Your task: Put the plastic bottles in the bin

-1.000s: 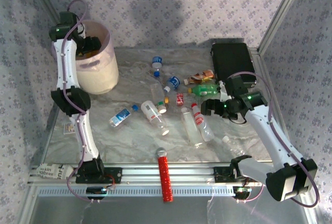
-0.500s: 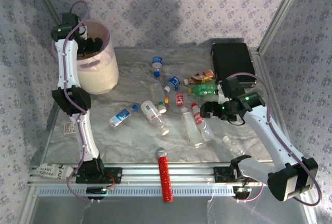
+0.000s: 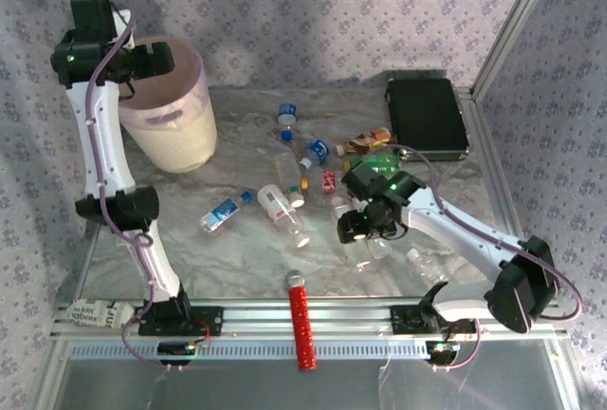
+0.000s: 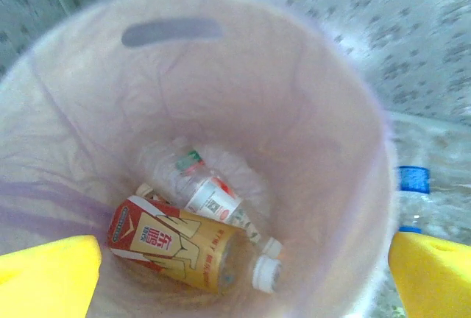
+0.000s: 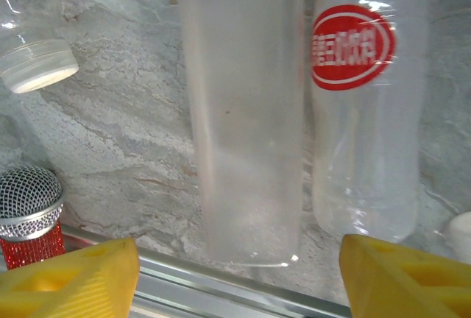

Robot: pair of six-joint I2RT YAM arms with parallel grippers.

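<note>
Two plastic bottles (image 4: 176, 248) down in the bin (image 4: 309, 112); about ten more strewn over the table (image 3: 237, 249). Above the bin, left pincer (image 4: 239, 274), fingers spread wide. Low over the table, right pincer (image 5: 237, 281), fingers apart astride one clear bottle (image 5: 243, 112), one red-labelled bottle (image 5: 353, 46) alongside.

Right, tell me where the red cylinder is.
In the top view, the red cylinder lies across the near rail, about midway along it, its grey tip over the table.

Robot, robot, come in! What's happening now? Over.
Left pincer open over the bin, bottles inside. Right pincer open, straddling a clear bottle on the table. Red-label bottle close beside it.
</note>
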